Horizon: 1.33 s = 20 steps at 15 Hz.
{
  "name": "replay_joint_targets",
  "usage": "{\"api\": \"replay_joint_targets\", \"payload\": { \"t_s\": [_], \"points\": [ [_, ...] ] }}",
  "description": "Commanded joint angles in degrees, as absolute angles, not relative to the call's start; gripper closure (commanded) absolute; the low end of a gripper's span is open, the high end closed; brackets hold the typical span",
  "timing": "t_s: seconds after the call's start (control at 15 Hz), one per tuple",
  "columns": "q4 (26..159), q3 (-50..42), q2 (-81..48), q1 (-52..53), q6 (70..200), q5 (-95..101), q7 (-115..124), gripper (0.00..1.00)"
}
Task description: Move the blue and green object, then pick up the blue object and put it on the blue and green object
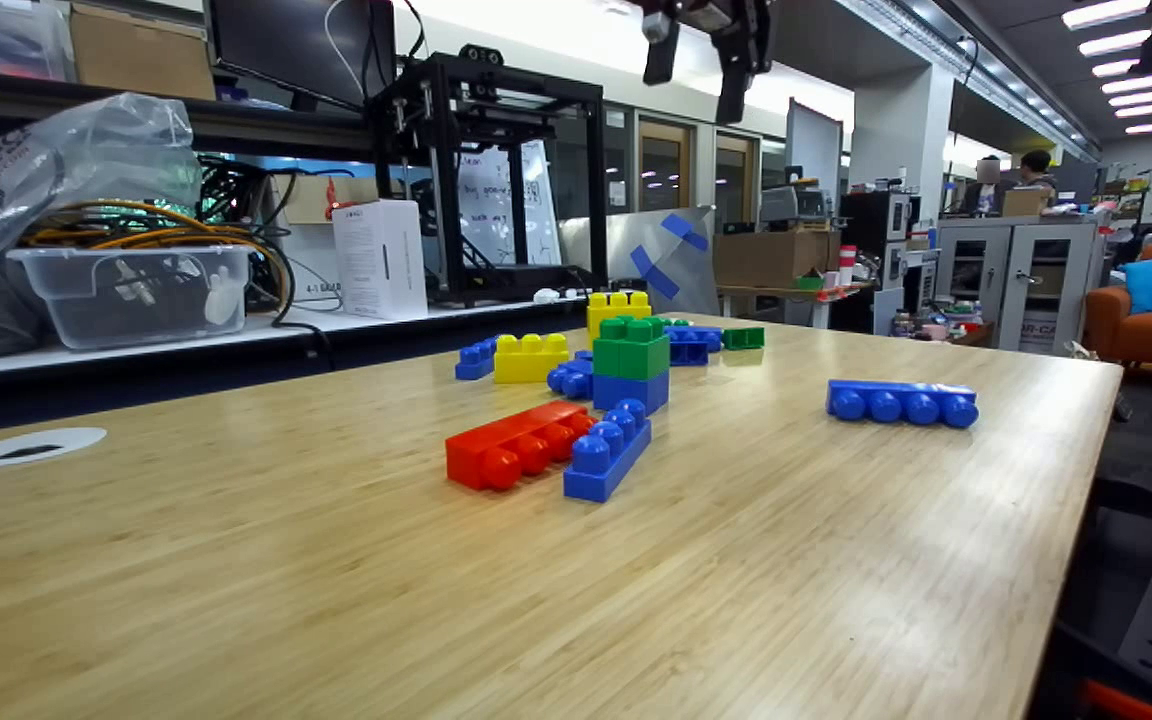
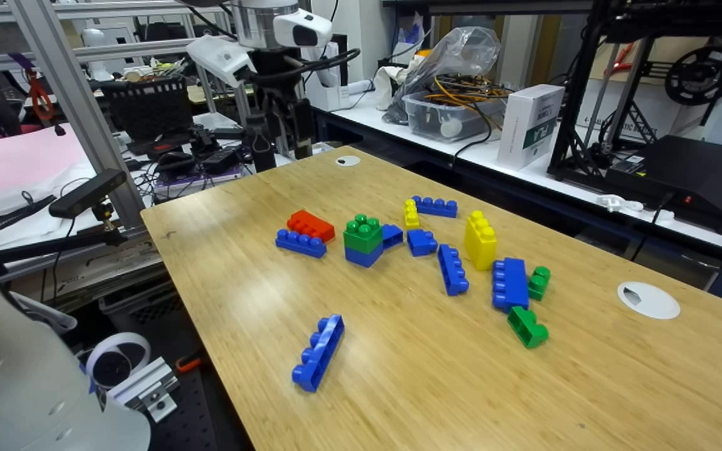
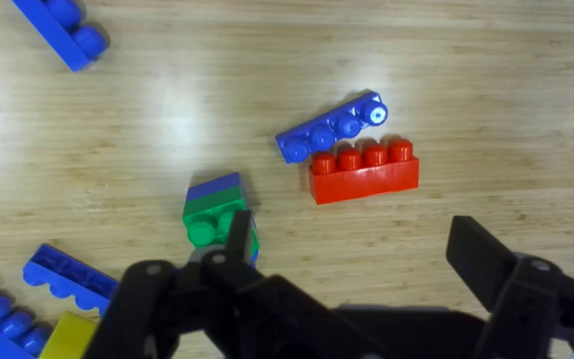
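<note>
High over a pale wood-grain table (image 1: 816,590), in an exterior view, hangs my black two-fingered gripper (image 1: 693,97), spread wide and released. Below stands a short, square tower of studded plastic bricks (image 1: 631,365), upright, glossy bright green above a blue base. In front of it, a long red studded brick (image 1: 516,430) and a long, narrow blue studded strip (image 1: 608,460) lie just beside each other.

In an exterior view, four rounded green studs show on the tower's top. Just beside it, partly behind, lies a small, chunky blue plastic brick (image 2: 392,235); another small blue brick (image 2: 422,244) lies slightly farther off. Which is the task's blue object I cannot tell.

In the wrist view, looking down, the tower sits left of centre, partly covered by one of my fingers (image 3: 240,234); a band of blue shows along the green's upper edge. Both fingertips stand far apart, wood grain visible between them.
</note>
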State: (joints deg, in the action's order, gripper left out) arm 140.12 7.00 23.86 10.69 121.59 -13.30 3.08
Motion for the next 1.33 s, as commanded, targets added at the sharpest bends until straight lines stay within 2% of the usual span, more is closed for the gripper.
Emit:
{"api": "replay_joint_targets", "payload": {
  "t_s": [0.0,0.2,0.27,0.33,1.0,1.27],
  "points": [
    [132.3,6.7,14.7,9.7,120.9,-11.1,0.1,0.00],
    [126.2,6.5,7.9,9.2,120.1,-9.3,-1.3,0.00],
    [124.3,6.6,5.7,9.1,120.2,-8.5,-1.4,0.16],
    [122.5,6.5,4.0,8.9,119.8,-7.8,-1.6,0.28],
    [108.5,6.3,-10.0,7.6,117.9,-3.6,-2.4,0.98],
    [105.7,6.2,-13.5,7.2,117.5,-3.4,-3.5,1.00]
  ]
}}
